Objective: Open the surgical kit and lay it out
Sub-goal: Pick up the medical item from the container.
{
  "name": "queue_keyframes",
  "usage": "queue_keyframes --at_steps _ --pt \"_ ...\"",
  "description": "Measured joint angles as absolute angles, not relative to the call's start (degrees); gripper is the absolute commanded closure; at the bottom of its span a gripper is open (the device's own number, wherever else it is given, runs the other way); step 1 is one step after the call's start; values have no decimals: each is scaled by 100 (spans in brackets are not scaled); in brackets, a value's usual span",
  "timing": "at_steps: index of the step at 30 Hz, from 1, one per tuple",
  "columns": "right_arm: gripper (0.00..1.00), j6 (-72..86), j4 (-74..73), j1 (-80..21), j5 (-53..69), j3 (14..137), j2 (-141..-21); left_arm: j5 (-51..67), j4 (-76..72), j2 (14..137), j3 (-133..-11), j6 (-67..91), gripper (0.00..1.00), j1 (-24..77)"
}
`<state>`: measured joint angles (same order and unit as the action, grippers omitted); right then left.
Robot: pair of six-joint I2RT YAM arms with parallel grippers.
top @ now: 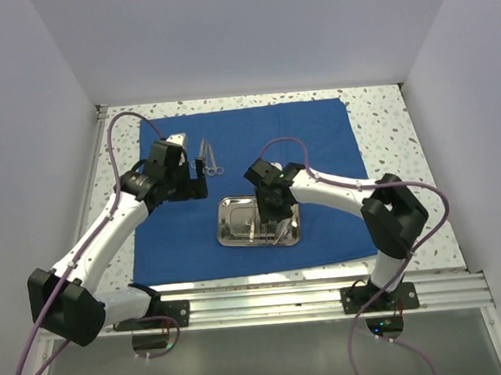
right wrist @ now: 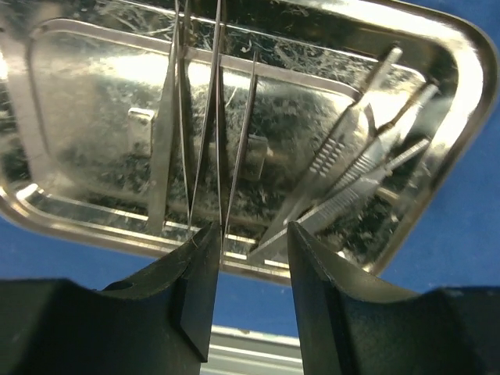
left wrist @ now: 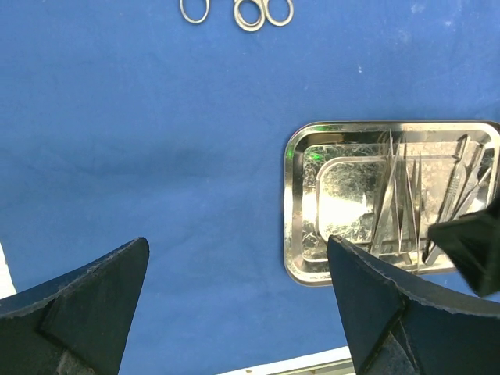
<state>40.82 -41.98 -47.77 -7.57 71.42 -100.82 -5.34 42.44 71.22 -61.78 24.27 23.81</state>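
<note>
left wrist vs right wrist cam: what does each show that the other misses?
Left wrist only: ring handles lying on the blue cloth beyond the tray, the tray's rounded left end, and the left gripper with jaws wide apart over the cloth.
Right wrist only: the right gripper, jaws partly apart at the tray's near rim, plus the ridged grips on the scalpel handles.
Both: the tray, the thin tweezers in it, blue cloth around it.
</note>
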Motion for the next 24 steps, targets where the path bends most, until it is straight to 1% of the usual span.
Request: queue_keyframes --at_steps 7,10,11,13,14,21,24 --pt "59 3940 -3798 -4777 -467 7072 -10639 -683 4431 7168 -6274 2611 0 2381" --pt "69 3802 -3791 -4764 -414 7081 -10656 -751 4501 7279 -6486 2668 0 2381" --pt "79 3750 -3793 -4753 -399 7085 -10667 -770 4506 7306 -6547 2700 0 2381" --pt "89 3632 -3837 -4727 -390 7126 -10713 -799 4506 7321 -6611 2755 0 2381" --pt "100 3586 -3874 -4720 -386 7170 -10746 -821 4506 7319 -6615 2792 0 2381" --pt "100 3247 -4193 -4692 -405 7590 -10986 -926 4593 7312 -6608 3050 0 2381" --pt "100 3168 -4379 -4630 -650 7909 -11034 -921 4595 7244 -6582 3089 0 2381"
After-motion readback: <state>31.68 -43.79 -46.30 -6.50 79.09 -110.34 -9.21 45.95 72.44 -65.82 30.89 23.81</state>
